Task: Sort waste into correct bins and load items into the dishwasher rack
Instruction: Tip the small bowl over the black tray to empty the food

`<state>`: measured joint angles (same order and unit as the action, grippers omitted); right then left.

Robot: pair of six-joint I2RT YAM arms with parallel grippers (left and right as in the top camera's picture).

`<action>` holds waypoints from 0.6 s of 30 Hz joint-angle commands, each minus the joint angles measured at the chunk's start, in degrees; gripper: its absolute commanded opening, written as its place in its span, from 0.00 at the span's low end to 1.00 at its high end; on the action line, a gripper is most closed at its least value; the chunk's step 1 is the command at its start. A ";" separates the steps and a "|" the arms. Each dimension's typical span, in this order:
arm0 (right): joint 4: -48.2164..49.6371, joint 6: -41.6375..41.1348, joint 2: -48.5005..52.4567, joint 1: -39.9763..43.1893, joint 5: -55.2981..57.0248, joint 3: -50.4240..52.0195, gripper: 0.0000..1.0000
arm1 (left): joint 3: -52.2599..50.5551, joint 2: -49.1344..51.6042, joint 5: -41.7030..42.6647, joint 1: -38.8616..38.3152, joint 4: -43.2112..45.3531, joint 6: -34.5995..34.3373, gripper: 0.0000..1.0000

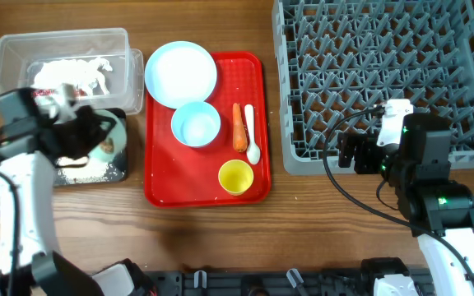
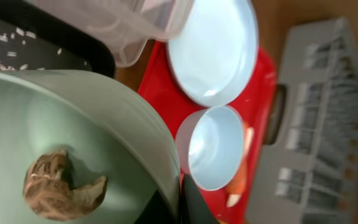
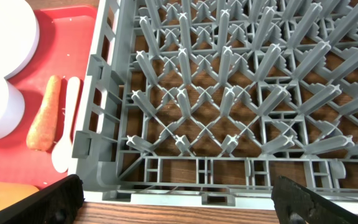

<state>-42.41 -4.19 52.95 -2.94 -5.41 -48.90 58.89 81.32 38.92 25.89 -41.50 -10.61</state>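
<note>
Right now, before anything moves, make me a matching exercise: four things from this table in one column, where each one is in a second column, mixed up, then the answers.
Things
1. crumpled red-and-white wrapper
2. pale green bowl
3. orange carrot piece
4. small brownish food lump

Places
A. on the flat red serving tray, beside the white spoon
B. inside the pale green bowl
C. in the clear plastic rectangular tub
D. gripped at its rim by the left gripper, above the black rectangular tray

Pairs: 1-C, 2-D, 3-A, 4-B
</note>
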 commanded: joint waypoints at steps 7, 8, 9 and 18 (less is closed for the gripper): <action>0.11 0.57 0.11 -0.09 -0.68 -1.44 1.00 | 1.03 11.76 37.11 15.80 7.08 4.42 0.04; 0.11 0.57 0.11 -0.09 -0.68 -1.44 1.00 | 1.03 12.63 39.08 16.37 7.54 4.42 0.04; 0.11 0.57 0.11 -0.09 -0.68 -1.44 1.00 | 1.03 13.70 41.62 17.05 8.09 4.44 0.04; 0.09 0.57 0.11 -0.09 -0.68 -1.44 1.00 | 1.03 18.84 48.28 19.82 10.93 4.42 0.04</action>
<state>-42.41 -4.19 52.95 -2.94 -5.41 -48.90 58.89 99.31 82.00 45.06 -31.22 -7.53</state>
